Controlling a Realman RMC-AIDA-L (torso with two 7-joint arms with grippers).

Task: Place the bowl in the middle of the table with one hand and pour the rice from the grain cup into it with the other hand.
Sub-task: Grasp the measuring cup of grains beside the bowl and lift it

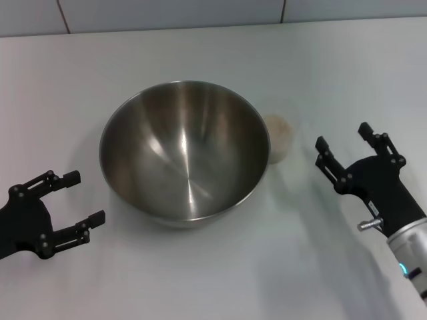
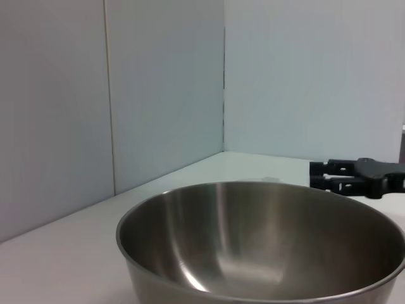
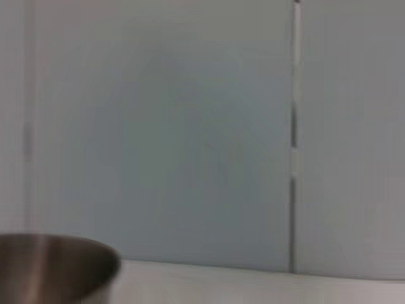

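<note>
At the frame's centre the bowl [image 1: 185, 152] is shining silver-grey with pale streaks inside. The table [image 1: 200, 47] is showing plain white. The clear cup [image 1: 278, 138] is showing off-white rice [image 1: 277, 128]. The left end effector [image 1: 75, 198] and right end effector [image 1: 343, 137] are showing black.

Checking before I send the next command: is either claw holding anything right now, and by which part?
Nothing is held. The left claw and right claw are both open, flanking the bowl without touching it or the grain cup.
</note>
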